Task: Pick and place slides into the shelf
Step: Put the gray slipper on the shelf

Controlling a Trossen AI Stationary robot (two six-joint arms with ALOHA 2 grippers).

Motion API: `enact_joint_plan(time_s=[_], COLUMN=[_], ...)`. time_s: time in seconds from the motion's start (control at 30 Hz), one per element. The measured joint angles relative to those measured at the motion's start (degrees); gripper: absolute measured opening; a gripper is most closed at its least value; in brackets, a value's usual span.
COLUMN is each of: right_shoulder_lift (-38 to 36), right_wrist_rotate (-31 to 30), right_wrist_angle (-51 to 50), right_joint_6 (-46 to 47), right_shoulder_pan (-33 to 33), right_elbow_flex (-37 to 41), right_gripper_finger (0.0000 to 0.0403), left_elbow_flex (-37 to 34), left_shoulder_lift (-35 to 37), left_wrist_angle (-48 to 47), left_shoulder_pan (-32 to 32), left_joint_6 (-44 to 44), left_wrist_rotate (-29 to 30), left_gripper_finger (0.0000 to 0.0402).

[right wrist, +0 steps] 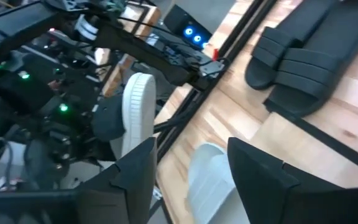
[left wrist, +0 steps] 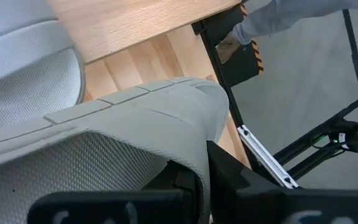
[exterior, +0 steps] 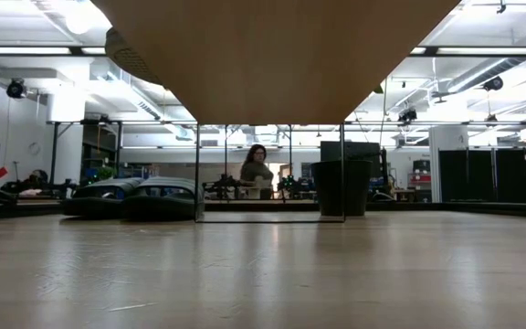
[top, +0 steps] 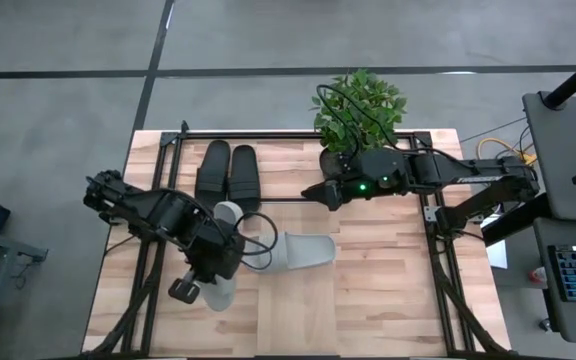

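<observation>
A pale grey slide (top: 224, 250) is in my left gripper (top: 211, 262), which is shut on it over the table's left middle. In the right wrist view this slide (right wrist: 138, 112) stands on edge. The second grey slide (top: 304, 250) lies sole down on top of the shelf, right of the first. The black pair (top: 228, 170) lies side by side on the tabletop at the far side. My right gripper (top: 314, 192) is open and hovers near the shelf's far bar. It touches nothing, and the lying grey slide (right wrist: 211, 180) shows between its fingers. My left gripper has the grey slide pinched between its two fingers by a thin edge. One dark finger (left wrist: 224, 177) lies against the slide's side edge (left wrist: 194, 140); the other reaches into the slide's opening. The slide is turned on its edge. It is clear of the table.
A potted plant (top: 360, 105) stands beyond the shelf's far right end, close behind my right arm. Black frame bars (top: 438, 260) run along both table sides. Bare tabletop (top: 368, 310) lies toward the near right. A person (exterior: 257, 171) stands far beyond the table.
</observation>
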State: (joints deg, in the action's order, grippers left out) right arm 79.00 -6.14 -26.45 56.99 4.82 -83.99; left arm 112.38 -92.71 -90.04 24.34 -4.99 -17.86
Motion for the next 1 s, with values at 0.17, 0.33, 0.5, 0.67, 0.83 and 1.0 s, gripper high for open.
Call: enact_joint_plan(time_s=[0.17, 0.33, 0.5, 0.67, 0.83, 1.0], right_shoulder_lift=[1.0, 2.7, 4.6, 7.2, 10.9, 14.9], right_wrist_rotate=[0.8, 4.5, 7.3, 9.6, 12.3, 14.5], right_wrist_angle=[2.4, 5.8, 9.3, 10.0, 10.1, 9.3], right_joint_6=[0.2, 0.8, 1.1, 1.2, 0.7, 0.0], right_shoulder_pan=[0.0, -0.5, -0.6, -0.6, -0.9, -0.9], right_elbow_flex=[0.0, 0.0, 0.0, -2.2, -6.4, -10.9], right_gripper_finger=[0.0223, 0.0244, 0.0258, 0.0260, 0.0261, 0.0258], left_elbow_flex=[1.3, 4.3, 4.7, 4.9, 6.0, 8.0], left_shoulder_lift=[0.5, 0.4, 0.3, -1.0, -3.4, -6.2], left_wrist_angle=[0.0, 0.0, 0.0, 0.0, 0.1, 0.0], left_shoulder_pan=[-1.2, -2.1, -2.6, -3.1, -3.4, -3.4], left_joint_6=[0.8, 1.1, 1.9, 3.0, 5.5, 7.5], left_wrist_rotate=[-0.5, -0.4, 0.4, 0.1, -1.6, -3.0], left_gripper_finger=[0.0000, 0.0000, 0.0000, 0.0000, 0.0000, 0.0000])
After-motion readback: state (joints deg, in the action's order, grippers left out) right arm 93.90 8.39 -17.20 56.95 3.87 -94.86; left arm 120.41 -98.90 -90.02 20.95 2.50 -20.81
